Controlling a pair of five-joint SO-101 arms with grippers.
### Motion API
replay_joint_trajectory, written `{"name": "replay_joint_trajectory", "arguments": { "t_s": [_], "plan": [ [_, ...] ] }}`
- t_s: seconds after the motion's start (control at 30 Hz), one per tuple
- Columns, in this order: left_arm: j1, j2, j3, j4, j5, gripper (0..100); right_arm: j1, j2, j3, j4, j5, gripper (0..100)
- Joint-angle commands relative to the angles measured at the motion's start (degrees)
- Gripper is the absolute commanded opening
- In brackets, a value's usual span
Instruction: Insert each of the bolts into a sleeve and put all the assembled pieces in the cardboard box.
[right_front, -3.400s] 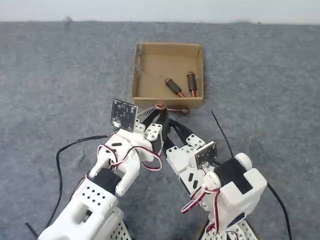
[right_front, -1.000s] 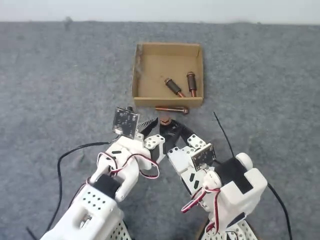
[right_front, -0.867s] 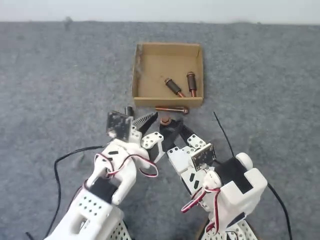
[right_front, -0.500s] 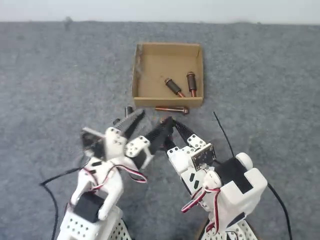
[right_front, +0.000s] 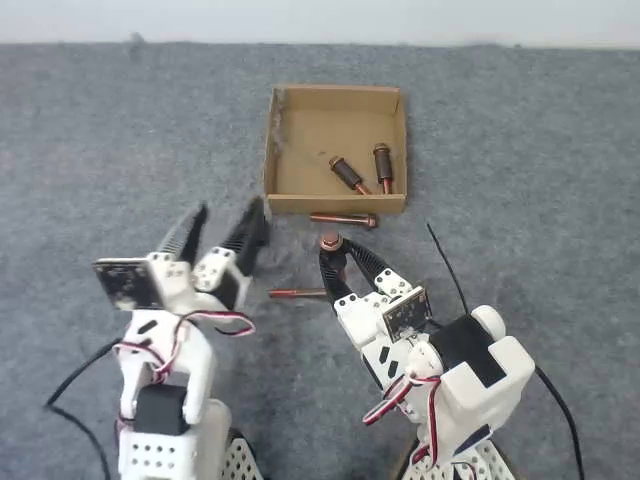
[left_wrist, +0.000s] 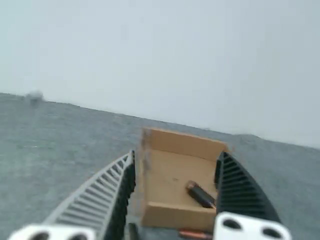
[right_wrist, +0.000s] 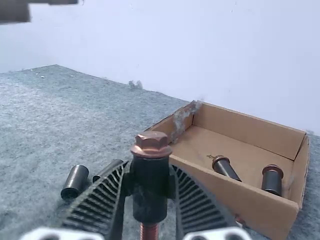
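My right gripper (right_front: 336, 252) (right_wrist: 150, 172) is shut on a dark sleeve (right_wrist: 149, 187) held upright, with a copper bolt through it whose head (right_front: 330, 241) (right_wrist: 150, 142) sits on top. To the left, my left gripper (right_front: 228, 212) (left_wrist: 176, 156) stands open with nothing between its fingers, raised over the carpet and pointing at the cardboard box (right_front: 335, 203) (left_wrist: 170, 215) (right_wrist: 235, 195). Two assembled pieces (right_front: 347, 173) (right_front: 383, 166) lie in the box. One loose bolt (right_front: 343, 218) lies along the box's front wall, another (right_front: 298, 293) between the arms. Two loose sleeves (right_wrist: 75, 182) (right_wrist: 107, 170) lie on the carpet.
Grey carpet (right_front: 520, 180) covers the table, with a pale wall behind it. A black cable (right_front: 445, 265) runs beside the right arm, and another (right_front: 70, 400) trails from the left arm.
My left arm has swung left and back from the right gripper and opened wide. The bolt between the arms has come into sight. The right gripper has held still with its piece.
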Motion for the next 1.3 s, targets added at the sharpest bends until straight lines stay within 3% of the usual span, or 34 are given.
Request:
{"name": "replay_joint_trajectory", "arguments": {
  "t_s": [0.0, 0.27, 0.47, 0.83, 1.27],
  "plan": [
    [-4.92, -1.32, 0.48, 1.67, 0.7, 25, 1.01, -1.01, -0.35, -1.63, 0.88, 0.6],
    [-11.52, -1.32, 5.58, 3.6, 0.7, 23, 1.01, -1.01, -0.35, -1.63, 0.79, 0.6],
    [-14.33, -1.32, 5.67, 4.48, 0.44, 0, 1.01, -1.01, -0.26, -1.54, 0.79, 0.6],
    [-13.98, -1.32, 5.67, 24.09, 0.35, 2, 2.51, -1.1, -0.18, -1.54, 0.97, 0.6],
    [-14.33, -1.32, 5.67, 25.23, 0.26, 2, 10.77, -3.56, -5.27, -1.1, 0.97, 0.6]
  ]
}}
